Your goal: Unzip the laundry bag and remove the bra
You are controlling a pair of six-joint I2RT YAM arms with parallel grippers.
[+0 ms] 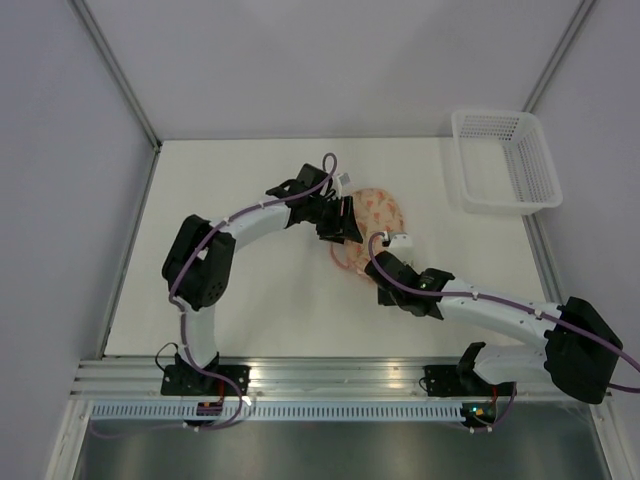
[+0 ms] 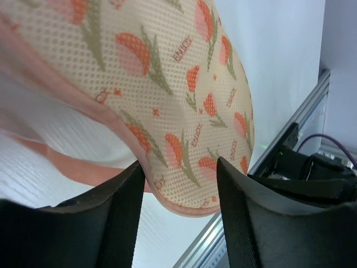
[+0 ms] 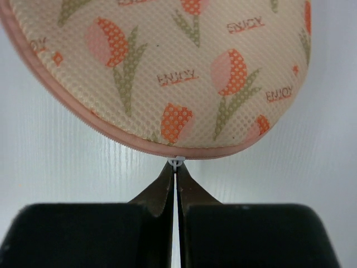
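1. Peach-cream mesh printed with orange tulips, the laundry bag (image 1: 378, 215) lies mid-table (image 1: 250, 300) between the two arms. Its pink zipper rim (image 3: 67, 103) looks closed along the stretch seen from the right wrist.
2. The left gripper (image 2: 178, 178) straddles one end of the bag. Fabric touches both fingers (image 2: 111, 223), but it is not clamped on the bag.
3. The right gripper (image 3: 176, 176) is pinched tight on the small metal zipper pull (image 3: 176, 162) at the rim.
4. A white basket (image 1: 495, 113) stands well apart, at the far right corner.
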